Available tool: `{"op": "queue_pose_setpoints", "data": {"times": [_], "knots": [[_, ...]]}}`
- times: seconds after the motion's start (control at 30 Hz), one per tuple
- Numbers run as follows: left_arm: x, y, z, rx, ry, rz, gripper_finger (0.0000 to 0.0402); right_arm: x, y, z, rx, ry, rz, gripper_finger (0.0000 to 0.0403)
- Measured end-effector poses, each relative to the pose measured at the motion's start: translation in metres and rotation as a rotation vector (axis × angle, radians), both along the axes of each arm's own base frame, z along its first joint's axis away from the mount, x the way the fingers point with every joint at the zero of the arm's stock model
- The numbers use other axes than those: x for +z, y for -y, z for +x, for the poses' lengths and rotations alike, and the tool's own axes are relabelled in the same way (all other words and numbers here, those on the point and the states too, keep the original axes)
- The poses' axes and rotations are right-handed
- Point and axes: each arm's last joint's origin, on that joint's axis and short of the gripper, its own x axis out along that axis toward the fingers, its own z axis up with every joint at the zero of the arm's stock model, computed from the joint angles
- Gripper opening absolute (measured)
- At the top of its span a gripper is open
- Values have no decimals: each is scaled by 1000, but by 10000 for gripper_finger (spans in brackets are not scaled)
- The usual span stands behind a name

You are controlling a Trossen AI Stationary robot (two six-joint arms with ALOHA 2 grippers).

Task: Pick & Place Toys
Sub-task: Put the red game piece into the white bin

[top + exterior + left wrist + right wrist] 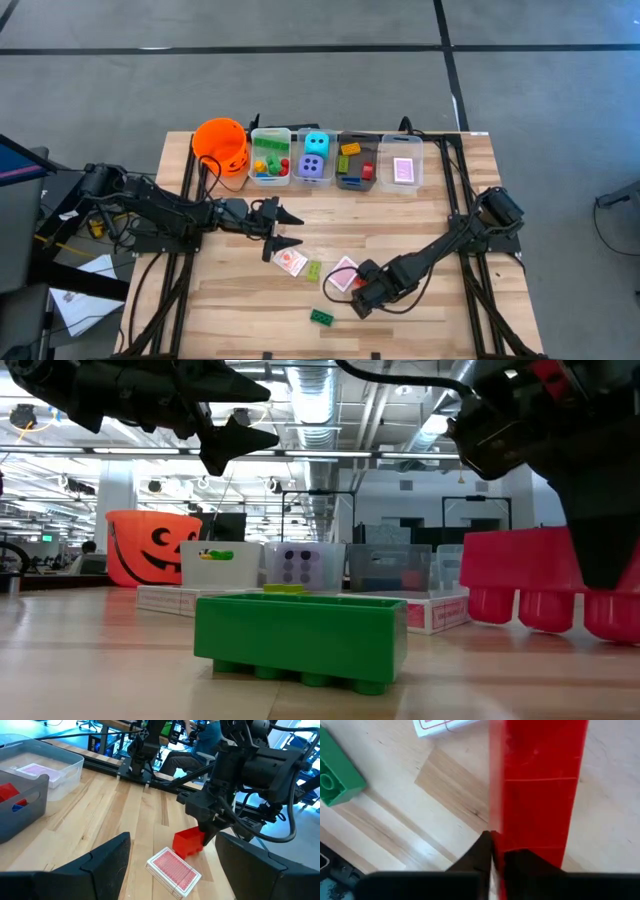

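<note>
The right gripper (362,297) sits low over the worktop (430,320), its fingers closed on a red brick (189,841). In the right wrist view the brick (537,795) fills a strip down the middle of the frame, and the finger tips show at the bottom in front of it. The brick lies just beside a pink-backed card (343,274), with a green brick (322,317) near it, toward the worktop's front edge.

The left gripper (284,228) hovers above the worktop, farther from the green brick, its fingers (107,862) spread wide and holding nothing. A second card (290,262) and a lime brick (314,270) lie between it and the green brick.

Across the worktop, clear bins (336,160) and an orange bucket (221,146) stand in a row; the bins hold coloured blocks, dice and a card.
</note>
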Motion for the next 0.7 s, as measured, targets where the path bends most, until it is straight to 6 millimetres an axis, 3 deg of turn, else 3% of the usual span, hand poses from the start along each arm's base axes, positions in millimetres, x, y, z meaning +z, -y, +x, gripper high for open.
{"op": "queue_pose_setpoints", "data": {"times": [0.5,0.7], "knots": [[0,0,0,-1,3,1,285,1,3,1,-12,10,-67,5],[4,-1,1,37,46,10,285,21,3,2,-20,10,-224,5]]}}
